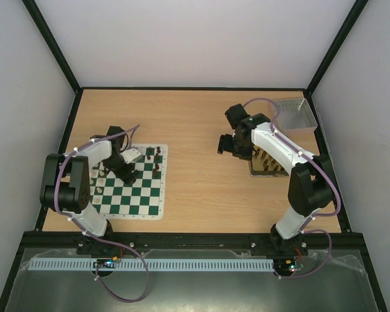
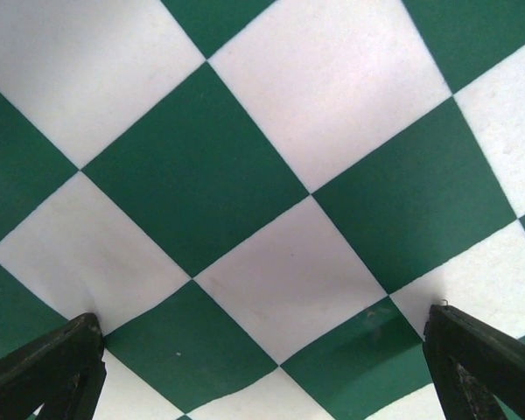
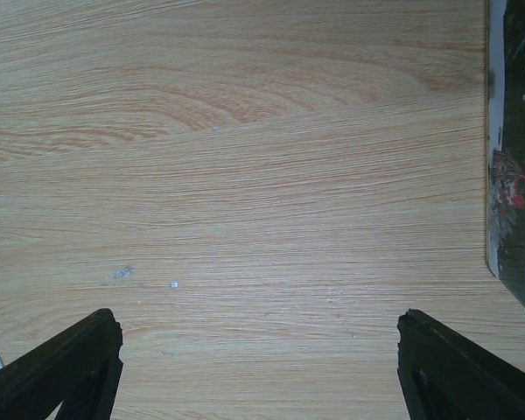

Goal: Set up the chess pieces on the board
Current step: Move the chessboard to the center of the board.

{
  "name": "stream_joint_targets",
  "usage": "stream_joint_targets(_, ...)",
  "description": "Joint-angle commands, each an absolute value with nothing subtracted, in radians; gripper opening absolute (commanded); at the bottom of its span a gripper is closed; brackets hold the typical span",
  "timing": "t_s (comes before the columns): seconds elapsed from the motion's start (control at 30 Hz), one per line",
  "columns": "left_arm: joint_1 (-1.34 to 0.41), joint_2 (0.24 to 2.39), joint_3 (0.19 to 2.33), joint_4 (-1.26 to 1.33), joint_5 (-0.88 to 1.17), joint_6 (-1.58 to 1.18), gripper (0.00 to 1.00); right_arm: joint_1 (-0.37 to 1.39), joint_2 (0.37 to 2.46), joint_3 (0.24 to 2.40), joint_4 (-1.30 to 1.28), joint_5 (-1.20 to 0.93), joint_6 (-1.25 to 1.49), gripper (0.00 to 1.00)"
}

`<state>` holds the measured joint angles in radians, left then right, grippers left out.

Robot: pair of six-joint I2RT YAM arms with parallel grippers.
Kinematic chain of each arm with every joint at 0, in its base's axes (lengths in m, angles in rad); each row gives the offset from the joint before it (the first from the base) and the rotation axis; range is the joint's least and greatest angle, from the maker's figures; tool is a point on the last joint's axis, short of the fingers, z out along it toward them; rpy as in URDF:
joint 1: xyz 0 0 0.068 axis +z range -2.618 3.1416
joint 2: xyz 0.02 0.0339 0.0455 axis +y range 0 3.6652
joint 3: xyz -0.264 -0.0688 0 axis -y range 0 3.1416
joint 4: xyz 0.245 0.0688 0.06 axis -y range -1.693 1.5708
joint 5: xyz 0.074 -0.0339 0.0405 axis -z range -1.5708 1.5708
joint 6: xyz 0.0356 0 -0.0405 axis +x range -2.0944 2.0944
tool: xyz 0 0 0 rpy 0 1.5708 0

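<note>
Near edge, left side: the board (image 1: 133, 195) lies flat on the table (image 1: 201, 188), right in front of the left arm. Over its middle squares hangs the left gripper (image 1: 126, 170). The wrist view shows its fingers (image 2: 48, 367) spread wide, with only green and white squares between them. A few cream chess pieces (image 1: 99, 185) stand along the board's left edge, and a few dark chess pieces (image 1: 157, 156) stand near its far right corner. Across to the right, the right gripper (image 1: 226, 144) hovers above bare wood, parted and empty. Just beside it sits the gold tin (image 1: 268, 164), with dark figurines upright inside. Farthest back, in the right corner, is the grey tray (image 1: 294, 114).
</note>
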<state>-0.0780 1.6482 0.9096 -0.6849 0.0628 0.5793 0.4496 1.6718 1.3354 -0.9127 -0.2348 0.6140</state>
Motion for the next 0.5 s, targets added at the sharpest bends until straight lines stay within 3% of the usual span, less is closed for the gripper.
stream_joint_targets(0.0,-0.079,1.72,0.91,-0.684,0.175,0.594,0.99,0.449,1.637,1.349,-0.961,-0.209,0.627,0.82)
stream_joint_targets(0.47,-0.107,1.756,0.894,-0.634,0.121,0.572,0.99,0.45,1.613,1.355,-0.992,-0.19,0.631,0.82)
